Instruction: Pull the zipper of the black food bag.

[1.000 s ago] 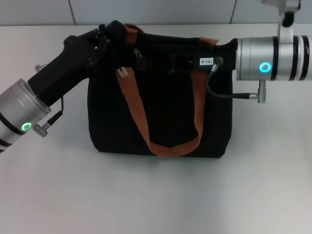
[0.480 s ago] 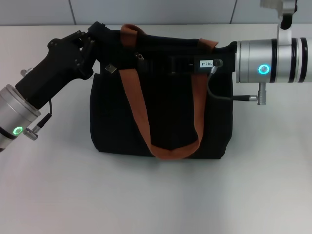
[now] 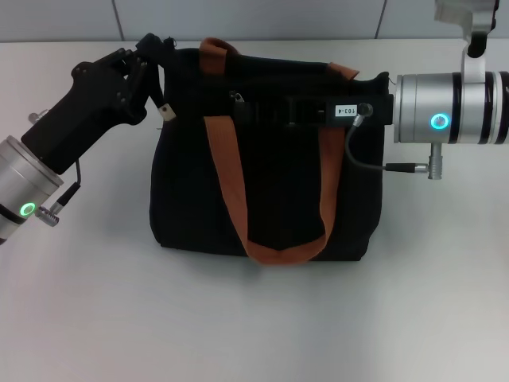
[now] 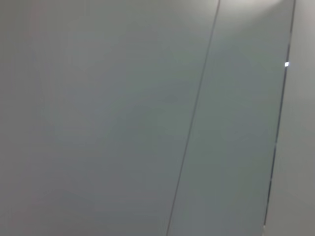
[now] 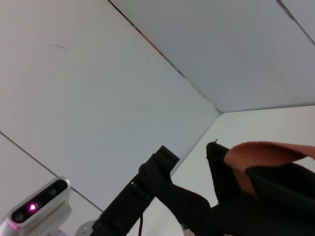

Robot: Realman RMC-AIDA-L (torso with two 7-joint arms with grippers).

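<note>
So the left tool point(image 3: 151, 49) sits at the top far-left corner of the black food bag point(image 3: 266, 175), and honestly I can't tell if it's apart or clamped on anything. A small pale tag point(image 3: 166, 111) dangles just below it. The right tool point(image 3: 374, 99) is at the bag's top rim, grip state also not readable. The zipper point(image 3: 237, 99) pull sits on the top zip line, just right of the near orange handle point(image 3: 270, 199). Bag stands upright mid-worktop point(image 3: 254, 318).
</note>
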